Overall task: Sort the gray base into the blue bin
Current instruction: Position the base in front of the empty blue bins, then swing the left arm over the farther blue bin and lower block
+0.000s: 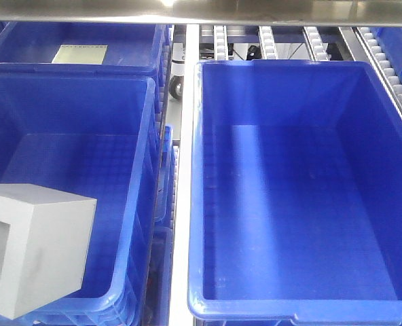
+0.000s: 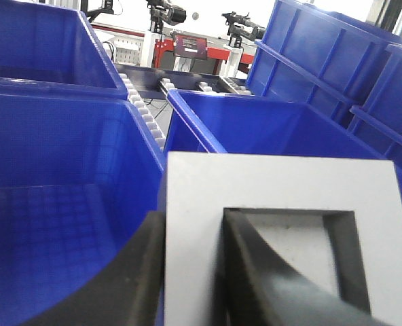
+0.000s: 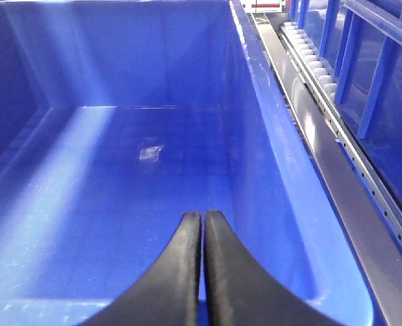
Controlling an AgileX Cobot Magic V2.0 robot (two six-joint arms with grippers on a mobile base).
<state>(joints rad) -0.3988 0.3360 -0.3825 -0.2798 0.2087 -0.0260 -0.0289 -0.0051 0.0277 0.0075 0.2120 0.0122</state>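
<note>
The gray base hangs at the lower left, above the near rim of the left blue bin, its square window facing left. In the left wrist view the gray base fills the foreground. My left gripper is shut on its wall, with one finger outside and the other inside the window. My right gripper is shut on nothing, in front of the near rim of the larger right blue bin, which holds nothing and also shows in the front view. Neither gripper shows in the front view.
A third blue bin at the back left holds a pale flat sheet. A metal rail runs between the two near bins. Roller tracks lie behind and to the right. Stacked blue crates stand to the right of the left arm.
</note>
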